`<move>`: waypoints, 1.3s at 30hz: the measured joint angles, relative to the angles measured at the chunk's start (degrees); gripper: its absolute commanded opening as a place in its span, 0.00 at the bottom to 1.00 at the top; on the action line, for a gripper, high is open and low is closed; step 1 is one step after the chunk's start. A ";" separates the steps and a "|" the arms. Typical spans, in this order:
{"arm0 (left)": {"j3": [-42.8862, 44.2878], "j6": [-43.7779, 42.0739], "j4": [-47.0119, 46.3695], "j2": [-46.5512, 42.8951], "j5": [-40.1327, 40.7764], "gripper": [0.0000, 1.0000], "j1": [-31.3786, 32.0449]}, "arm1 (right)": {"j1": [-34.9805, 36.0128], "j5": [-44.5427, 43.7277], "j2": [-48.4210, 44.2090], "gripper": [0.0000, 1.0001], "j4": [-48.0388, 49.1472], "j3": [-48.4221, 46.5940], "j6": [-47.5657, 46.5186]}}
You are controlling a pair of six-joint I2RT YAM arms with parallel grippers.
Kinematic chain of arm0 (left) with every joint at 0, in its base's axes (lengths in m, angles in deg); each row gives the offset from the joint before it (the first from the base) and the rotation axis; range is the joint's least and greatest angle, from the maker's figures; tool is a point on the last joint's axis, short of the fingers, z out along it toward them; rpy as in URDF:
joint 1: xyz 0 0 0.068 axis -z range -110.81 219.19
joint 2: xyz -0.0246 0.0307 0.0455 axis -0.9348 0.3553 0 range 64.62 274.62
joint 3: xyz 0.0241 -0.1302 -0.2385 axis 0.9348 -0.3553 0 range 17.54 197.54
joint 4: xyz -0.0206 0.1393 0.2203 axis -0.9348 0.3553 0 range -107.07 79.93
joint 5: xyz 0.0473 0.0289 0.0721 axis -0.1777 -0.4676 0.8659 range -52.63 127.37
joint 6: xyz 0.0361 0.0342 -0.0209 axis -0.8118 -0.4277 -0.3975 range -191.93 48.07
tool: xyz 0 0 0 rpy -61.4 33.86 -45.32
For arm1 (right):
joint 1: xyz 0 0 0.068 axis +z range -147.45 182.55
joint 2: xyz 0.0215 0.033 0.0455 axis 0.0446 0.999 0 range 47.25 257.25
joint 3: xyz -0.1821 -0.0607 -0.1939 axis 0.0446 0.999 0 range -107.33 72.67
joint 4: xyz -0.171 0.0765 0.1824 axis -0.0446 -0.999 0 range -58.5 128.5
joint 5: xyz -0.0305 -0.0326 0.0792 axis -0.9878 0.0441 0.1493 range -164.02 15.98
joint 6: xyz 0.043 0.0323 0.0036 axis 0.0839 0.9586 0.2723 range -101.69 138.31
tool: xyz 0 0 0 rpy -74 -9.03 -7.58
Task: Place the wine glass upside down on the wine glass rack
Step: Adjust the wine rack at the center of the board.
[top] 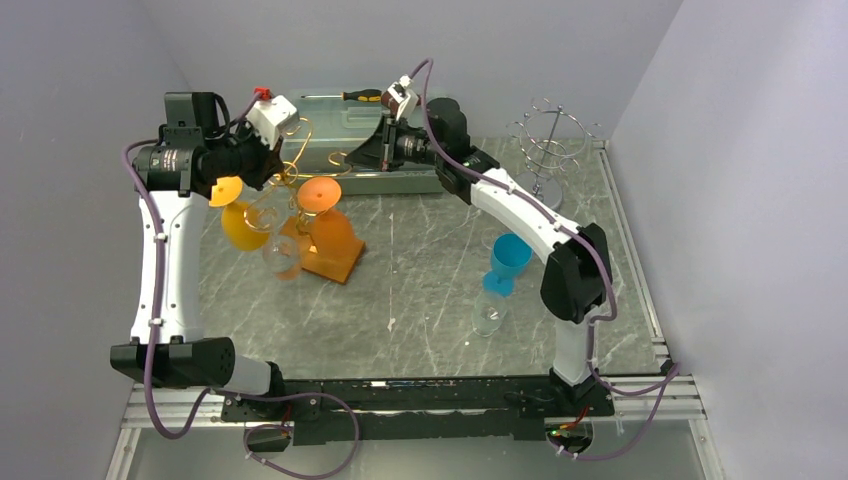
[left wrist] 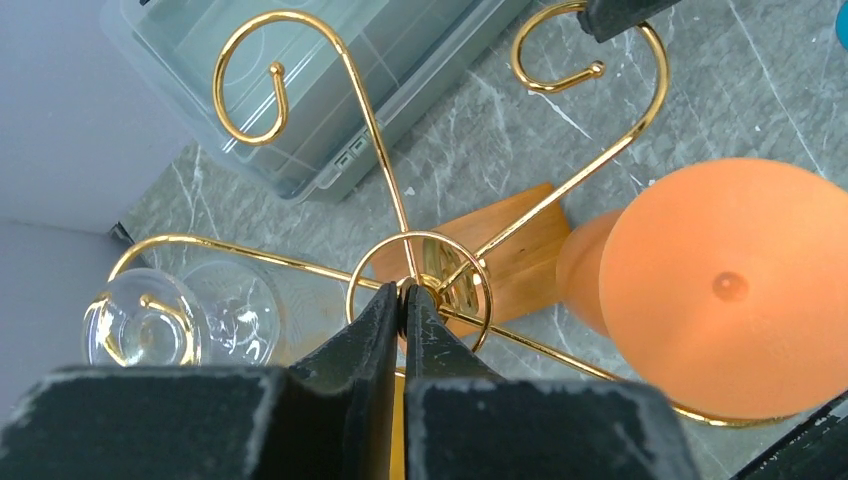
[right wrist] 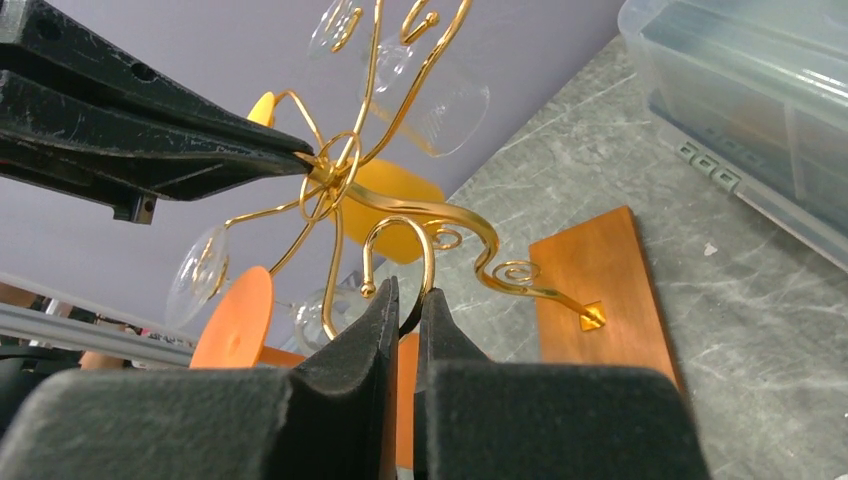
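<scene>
Hold the rack (top: 335, 255) steady before anything else, since there is no glass in either claw. With the left claw (left wrist: 402, 290) pinched fully shut on the gold hub where the wire arms meet, and the right claw (right wrist: 410, 295) closed just as tight on one curled arm a little below it, grip only as hard as the thin wire needs and move both together; pulling one against the other would likely bend the arms or tip the wooden base. Cannot tell whether that base sits flat on the table (top: 430, 290) or is tilted, so set it square and check before letting go. Mind the orange glass (left wrist: 720, 290) hanging just beside the left claw and the yellow glass (top: 240, 225) under that arm, as a jolt could swing them loose. Leave the bare hook (left wrist: 250, 90) turned where a claw can reach it. Then release gently, left claw first. For the work itself, look well to the right of the rack: blue glass (top: 510, 258) standing bowl-up, clear glass (top: 489, 314) just beside and nearer the bases — both close to the right arm's elbow, well apart from either claw, neither touched. Cannot tell which of the two is meant next.
</scene>
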 measured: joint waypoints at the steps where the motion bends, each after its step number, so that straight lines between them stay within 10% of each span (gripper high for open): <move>1: 0.00 -0.02 0.00 0.00 -0.04 0.06 0.04 | 0.15 -0.50 -0.63 0.00 0.37 0.83 0.17; 39: -4.44 -0.57 -9.97 0.11 0.81 0.01 6.05 | 6.10 -25.97 -18.95 0.00 7.23 24.63 6.91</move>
